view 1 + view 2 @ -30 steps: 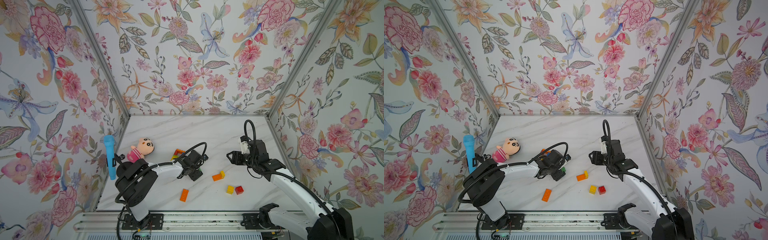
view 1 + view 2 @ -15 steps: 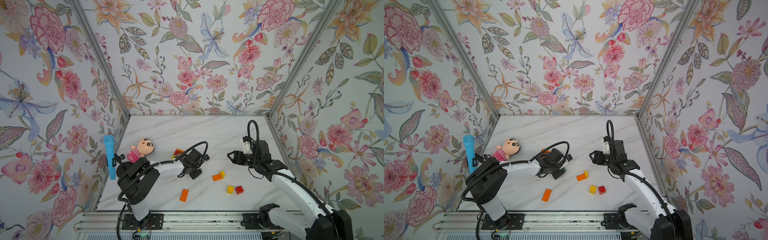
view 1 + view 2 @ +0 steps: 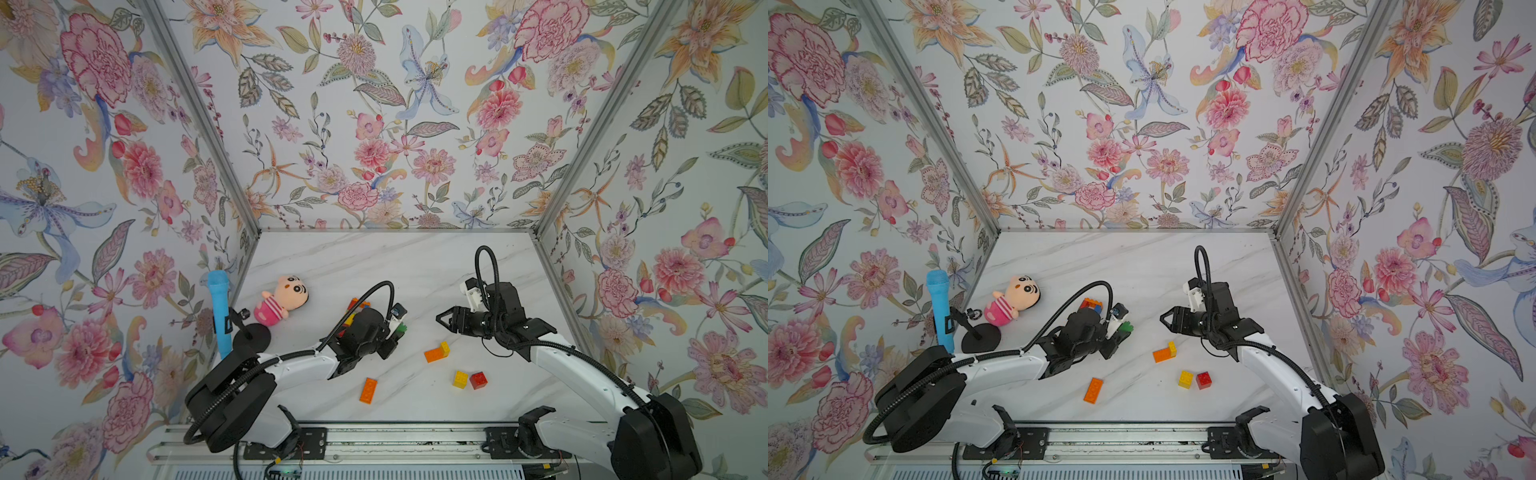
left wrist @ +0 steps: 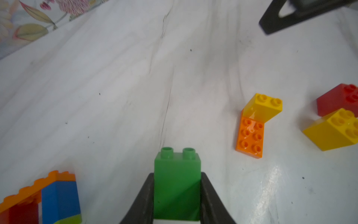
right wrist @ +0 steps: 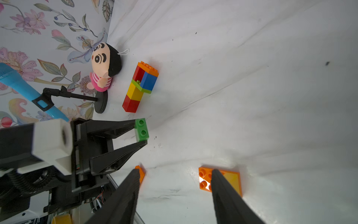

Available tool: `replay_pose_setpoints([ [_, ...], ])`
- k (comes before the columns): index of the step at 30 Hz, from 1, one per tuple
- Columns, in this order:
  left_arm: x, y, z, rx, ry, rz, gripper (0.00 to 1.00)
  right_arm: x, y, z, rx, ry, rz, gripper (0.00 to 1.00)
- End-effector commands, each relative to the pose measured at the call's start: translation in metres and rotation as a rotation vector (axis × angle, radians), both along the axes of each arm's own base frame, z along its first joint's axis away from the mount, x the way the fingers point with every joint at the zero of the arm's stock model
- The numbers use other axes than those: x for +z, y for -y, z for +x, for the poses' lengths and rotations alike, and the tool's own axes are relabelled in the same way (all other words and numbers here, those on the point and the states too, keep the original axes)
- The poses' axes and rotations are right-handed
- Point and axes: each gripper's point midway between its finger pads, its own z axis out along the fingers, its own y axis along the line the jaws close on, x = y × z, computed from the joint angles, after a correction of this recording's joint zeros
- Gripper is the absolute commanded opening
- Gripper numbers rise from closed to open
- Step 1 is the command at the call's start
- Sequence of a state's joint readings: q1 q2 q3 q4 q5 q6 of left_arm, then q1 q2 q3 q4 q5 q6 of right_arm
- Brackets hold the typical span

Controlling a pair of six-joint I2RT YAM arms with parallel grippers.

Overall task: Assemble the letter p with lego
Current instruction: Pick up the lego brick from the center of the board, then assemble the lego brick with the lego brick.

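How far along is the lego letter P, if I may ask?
Done: a multicoloured stack of plastic bricks. In hand: the left gripper clamps a green brick; the right gripper is open. Remaining: joined orange-yellow pair, long orange brick, yellow brick, red brick.

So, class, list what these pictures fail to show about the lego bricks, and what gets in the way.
- Stacked bricks: in both top views, mostly behind the left arm; cropped at a corner in the left wrist view.
- Red brick: cut by the left wrist view's edge.
- Orange and yellow pair: right wrist view, partly behind a finger of the right gripper.
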State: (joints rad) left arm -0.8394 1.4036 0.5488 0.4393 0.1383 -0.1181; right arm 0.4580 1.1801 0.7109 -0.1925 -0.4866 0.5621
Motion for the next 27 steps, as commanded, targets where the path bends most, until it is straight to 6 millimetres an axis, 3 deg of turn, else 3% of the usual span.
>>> replay_pose_setpoints([
  [1, 0.044, 0.011, -0.001, 0.007, 0.149, -0.198, 0.16, 0.026, -0.024, -0.002, 0.071, 0.049, 0.057, 0.6],
  [8, 0.052, 0.012, -0.017, -0.042, 0.203, -0.277, 0.15, 0.026, -0.047, -0.013, 0.156, 0.021, 0.099, 0.49],
  [13, 0.053, 0.017, -0.024, -0.077, 0.22, -0.28, 0.15, 0.02, -0.06, -0.016, 0.196, 0.017, 0.046, 0.47],
  [27, 0.045, 0.02, -0.031, -0.114, 0.216, -0.251, 0.15, 0.022, -0.073, -0.025, 0.25, -0.007, 0.063, 0.35],
])
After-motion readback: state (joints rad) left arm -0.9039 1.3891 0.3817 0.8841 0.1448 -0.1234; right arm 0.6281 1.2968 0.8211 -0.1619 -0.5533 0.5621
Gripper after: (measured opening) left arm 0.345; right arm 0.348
